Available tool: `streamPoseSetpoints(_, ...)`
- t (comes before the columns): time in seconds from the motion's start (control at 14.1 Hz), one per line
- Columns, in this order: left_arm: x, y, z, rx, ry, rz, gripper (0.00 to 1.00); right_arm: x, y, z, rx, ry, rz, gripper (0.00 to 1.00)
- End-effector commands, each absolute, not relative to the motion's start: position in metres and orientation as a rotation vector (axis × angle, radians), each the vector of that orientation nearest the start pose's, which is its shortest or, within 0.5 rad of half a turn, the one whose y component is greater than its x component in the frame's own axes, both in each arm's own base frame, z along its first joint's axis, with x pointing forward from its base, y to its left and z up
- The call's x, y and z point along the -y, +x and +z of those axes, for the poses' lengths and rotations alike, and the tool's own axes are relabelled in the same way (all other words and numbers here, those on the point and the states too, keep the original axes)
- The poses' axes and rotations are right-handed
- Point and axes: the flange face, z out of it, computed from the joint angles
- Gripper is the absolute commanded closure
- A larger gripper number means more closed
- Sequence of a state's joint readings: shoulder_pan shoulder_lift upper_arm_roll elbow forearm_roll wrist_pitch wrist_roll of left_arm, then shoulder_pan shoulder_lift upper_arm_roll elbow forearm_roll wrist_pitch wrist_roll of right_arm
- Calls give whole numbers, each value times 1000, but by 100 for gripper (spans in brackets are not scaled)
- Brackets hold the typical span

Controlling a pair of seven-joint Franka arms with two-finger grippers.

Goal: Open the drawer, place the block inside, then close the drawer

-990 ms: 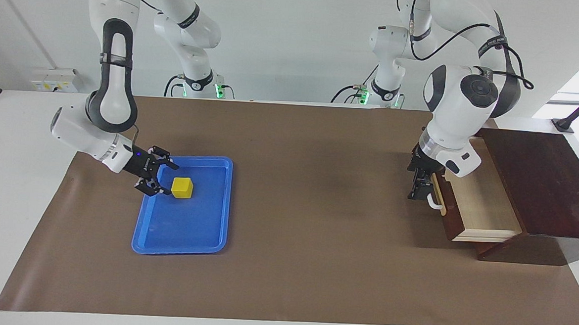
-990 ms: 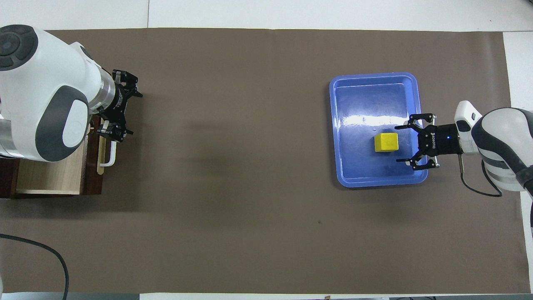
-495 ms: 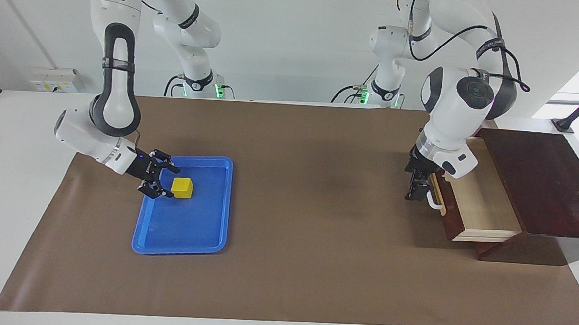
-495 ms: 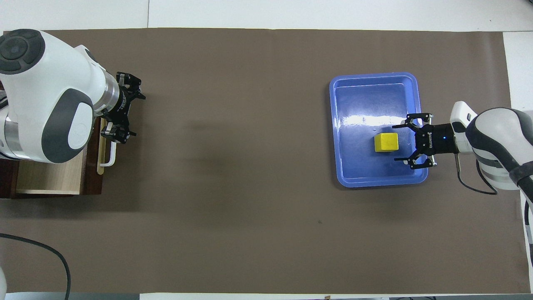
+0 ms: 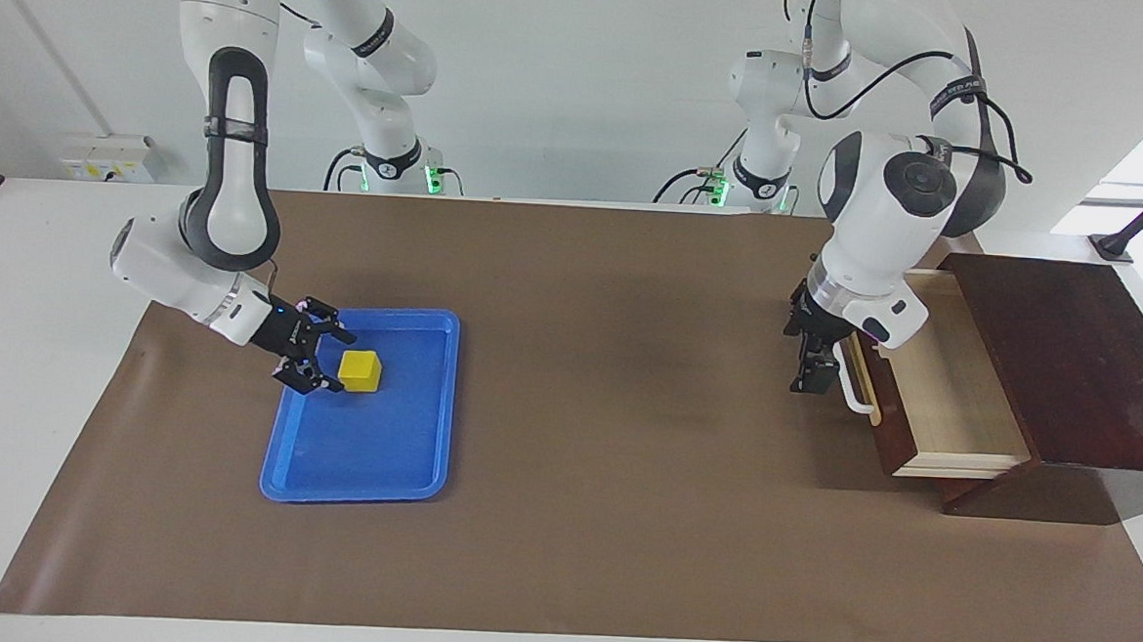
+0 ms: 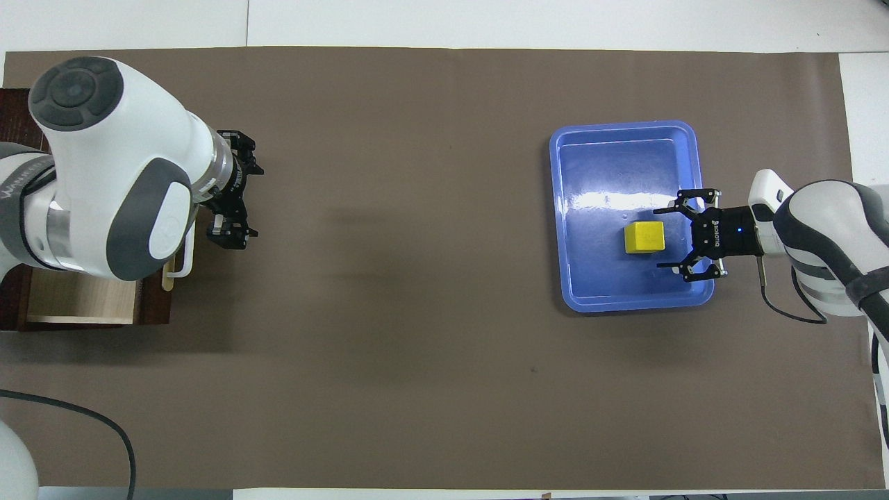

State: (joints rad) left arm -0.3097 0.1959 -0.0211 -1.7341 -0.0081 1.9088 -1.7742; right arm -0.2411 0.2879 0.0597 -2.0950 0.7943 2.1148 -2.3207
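The drawer [image 5: 949, 404] of the dark brown box [image 5: 1068, 357] stands pulled out, its pale wood interior bare. Its white bar handle [image 5: 859, 387] is free. My left gripper [image 5: 808, 365] is open, just off the handle toward the table's middle, touching nothing. From overhead it [image 6: 250, 203] sits beside the handle [image 6: 182, 267]. The yellow block [image 5: 361, 370] sits in the blue tray [image 5: 369, 447]. My right gripper [image 5: 333, 358] is open and low in the tray, its fingers level with the block's side, not closed on it. Overhead shows the same for block [image 6: 644, 237] and gripper [image 6: 672, 237].
A brown mat [image 5: 603, 460] covers the table between tray and drawer. The box stands at the left arm's end of the table, the tray [image 6: 625, 127] at the right arm's end. A black cable [image 6: 76, 417] lies near the robots' edge.
My left gripper has drawn away from the drawer handle toward the table's middle. My right gripper has stayed still beside the block. Drawer and block have not moved.
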Motion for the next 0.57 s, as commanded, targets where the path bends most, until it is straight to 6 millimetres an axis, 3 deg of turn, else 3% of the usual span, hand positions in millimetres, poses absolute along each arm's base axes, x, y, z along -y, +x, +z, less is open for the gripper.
streamPoseSetpoints(0.0,212,570,466,2091,-2311,54,0,66,556,270,-2490,2364,975,0)
streamPoseSetpoints(0.14,210,573,466,2121,-2303,45,0,54,557,270,-2506,2358,989,0)
streamPoseSetpoints(0.21,211,574,466,2130,-2309,37,0,54,558,270,-2502,2360,993,5)
streamPoseSetpoints(0.28,212,576,465,2147,-2318,25,0,53,557,270,-2488,2373,1010,19)
streamPoseSetpoints(0.42,213,573,462,2162,-2305,25,0,52,558,270,-2482,2366,1009,81)
streamPoseSetpoints(0.49,211,574,462,2168,-2301,23,0,53,560,271,-2471,2364,1006,100)
